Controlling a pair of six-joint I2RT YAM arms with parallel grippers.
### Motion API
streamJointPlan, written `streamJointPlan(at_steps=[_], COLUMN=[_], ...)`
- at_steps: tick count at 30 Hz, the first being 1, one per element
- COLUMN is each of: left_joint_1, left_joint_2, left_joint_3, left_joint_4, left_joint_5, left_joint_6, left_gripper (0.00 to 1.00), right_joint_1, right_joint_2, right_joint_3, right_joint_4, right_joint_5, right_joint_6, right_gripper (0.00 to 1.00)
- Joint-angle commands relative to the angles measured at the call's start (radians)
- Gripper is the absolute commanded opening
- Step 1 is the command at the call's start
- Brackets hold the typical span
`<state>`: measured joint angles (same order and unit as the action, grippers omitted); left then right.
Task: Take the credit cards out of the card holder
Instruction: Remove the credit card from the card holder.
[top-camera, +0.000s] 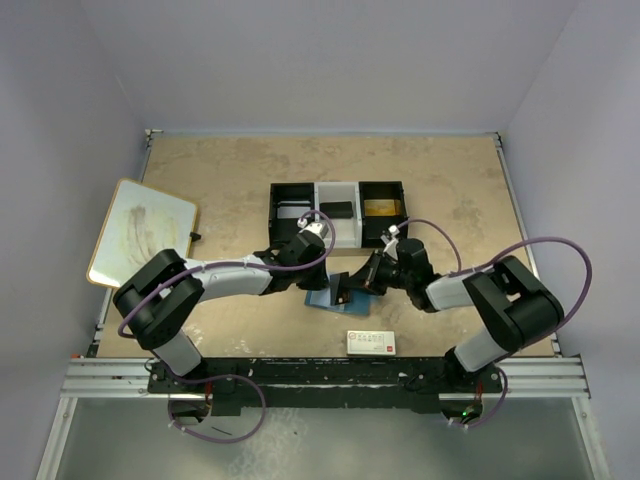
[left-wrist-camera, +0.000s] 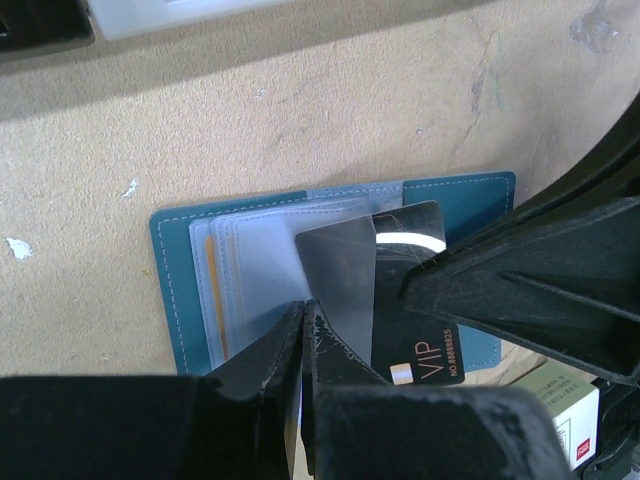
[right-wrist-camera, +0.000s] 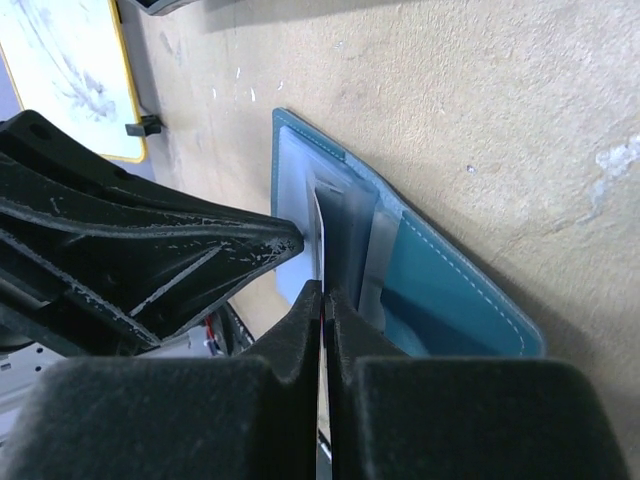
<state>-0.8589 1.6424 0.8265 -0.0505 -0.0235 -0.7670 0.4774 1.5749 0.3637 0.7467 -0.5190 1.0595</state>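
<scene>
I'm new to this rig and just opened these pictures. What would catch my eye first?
Both grippers meet at the open blue card holder near the front middle of the table. The right gripper is pinched shut on the dark VIP-printed card, seen edge-on in its own view. The left gripper is closed at the holder's clear sleeves; a black-and-white tray stands behind.

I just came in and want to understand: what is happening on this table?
Both arms work on the small blue bifold wallet, lying open on the beige table. The right gripper is shut on a black plastic card marked VIP, partly out of the wallet. The left gripper is shut on a grey flap beside it, card or sleeve, unclear. A gold-yellow card sits in a clear sleeve.
</scene>
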Motion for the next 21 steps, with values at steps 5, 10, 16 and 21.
streamJointPlan(at_steps=[5, 10, 16, 21], left_joint_1=[-0.003, -0.003, -0.003, -0.003], left_joint_2=[0.008, -0.004, -0.050, -0.098], left_joint_3=[-0.045, -0.036, -0.022, -0.009], left_joint_4=[-0.150, -0.156, -0.153, -0.168], left_joint_5=[-0.076, -0.099, -0.115, -0.142], left_joint_6=[0.009, 0.008, 0.017, 0.026], left_gripper=[0.00, 0.00, 0.02, 0.08], right_joint_1=[-0.002, -0.004, -0.004, -0.005], right_joint_2=[-0.162, -0.247, -0.318, -0.409], right_joint_3=[0.016, 0.058, 0.080, 0.081], right_joint_4=[-0.234, -0.354, -0.388, -0.370], right_joint_5=[0.087, 0.150, 0.177, 0.239], right_joint_6=[-0.096, -0.177, -0.287, -0.361], right_gripper=[0.00, 0.00, 0.00, 0.00])
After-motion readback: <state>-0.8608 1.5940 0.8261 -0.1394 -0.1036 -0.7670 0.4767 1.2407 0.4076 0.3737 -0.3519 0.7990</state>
